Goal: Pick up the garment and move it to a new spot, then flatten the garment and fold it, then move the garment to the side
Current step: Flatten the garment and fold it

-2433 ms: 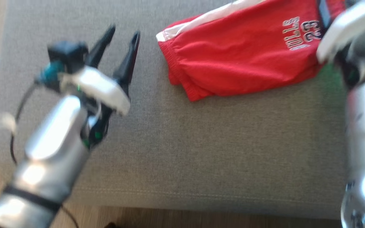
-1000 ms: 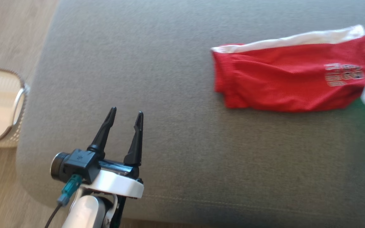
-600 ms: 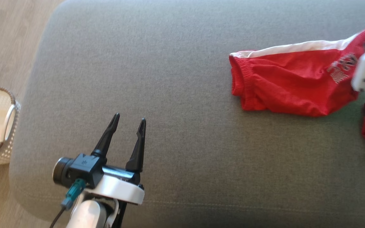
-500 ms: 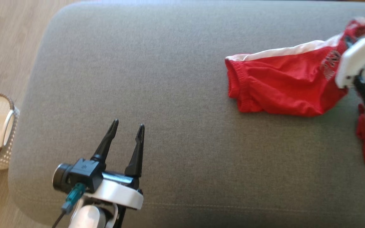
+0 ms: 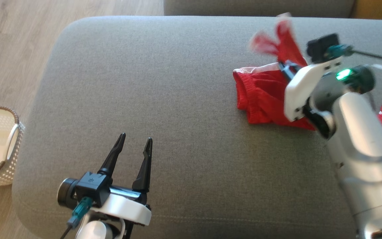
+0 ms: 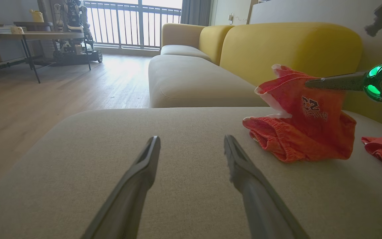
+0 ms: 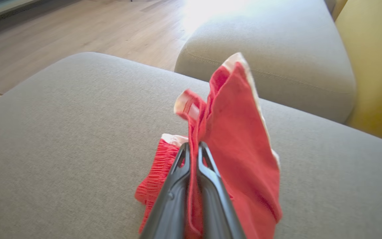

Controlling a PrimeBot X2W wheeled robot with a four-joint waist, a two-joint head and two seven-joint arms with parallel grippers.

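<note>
The left gripper point(image 5: 135, 137) was formed of two black tapered fingers point(image 5: 111, 156) above a white bracket point(image 5: 124, 207) — beside that bracket a black camera block point(image 5: 90, 186) and teal-plugged cable point(image 5: 80, 206) were fitted.

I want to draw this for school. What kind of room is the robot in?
Probably a living room at home. There is a yellow sofa, a grey cushioned seat with red shorts on it, a wooden floor and a balcony window with railings.

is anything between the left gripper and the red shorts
Nothing visible does: bare grey cushion lies between the open left gripper and the red shorts. The right gripper is shut on their lifted end.
</note>
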